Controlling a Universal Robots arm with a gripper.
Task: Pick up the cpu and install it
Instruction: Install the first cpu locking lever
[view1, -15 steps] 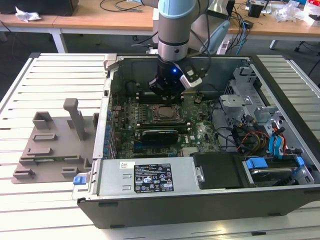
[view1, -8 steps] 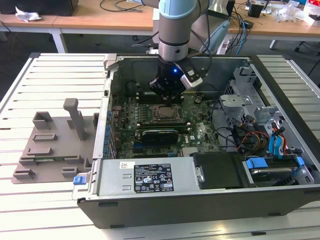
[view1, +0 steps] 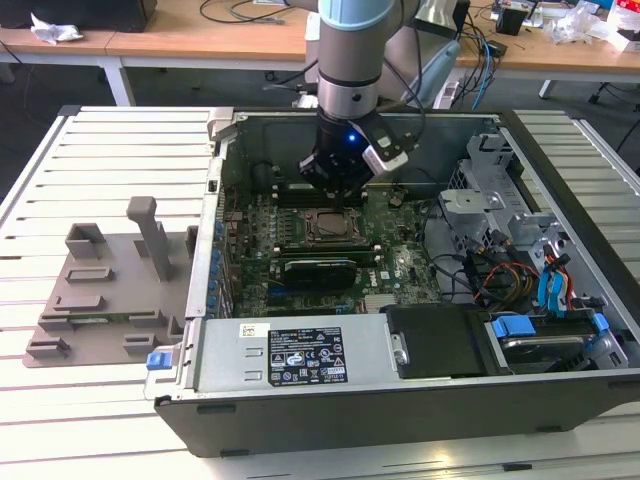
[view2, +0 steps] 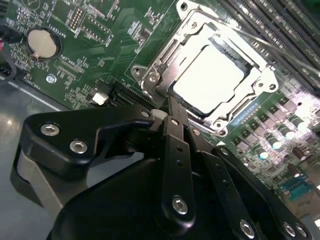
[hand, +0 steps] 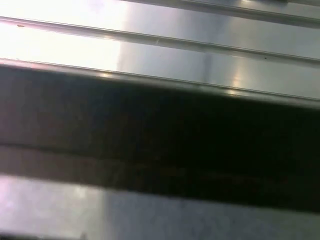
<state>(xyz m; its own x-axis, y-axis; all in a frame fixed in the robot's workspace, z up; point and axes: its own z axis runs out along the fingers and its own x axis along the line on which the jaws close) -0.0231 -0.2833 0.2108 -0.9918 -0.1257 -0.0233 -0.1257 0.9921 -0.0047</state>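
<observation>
The cpu (view2: 210, 75) is a pale silver square lying flat inside the metal-framed socket (view2: 155, 75) of the green motherboard (view2: 100, 40). In the exterior view the socket (view1: 333, 228) sits mid-board in the open computer case. My gripper (view1: 335, 190) hangs just above and slightly behind the socket. In the second wrist view the gripper (view2: 171, 106) has its black links meeting in one narrow tip at the socket's edge, shut with nothing in it. The cpu is apart from the tip.
The open case's walls (view1: 300, 360) surround the board. A drive cage and cables (view1: 520, 270) fill the exterior view's right. A grey holder block (view1: 110, 290) with upright posts lies on the slatted table at the exterior view's left. A dark card (view1: 320, 270) sits in front of the socket.
</observation>
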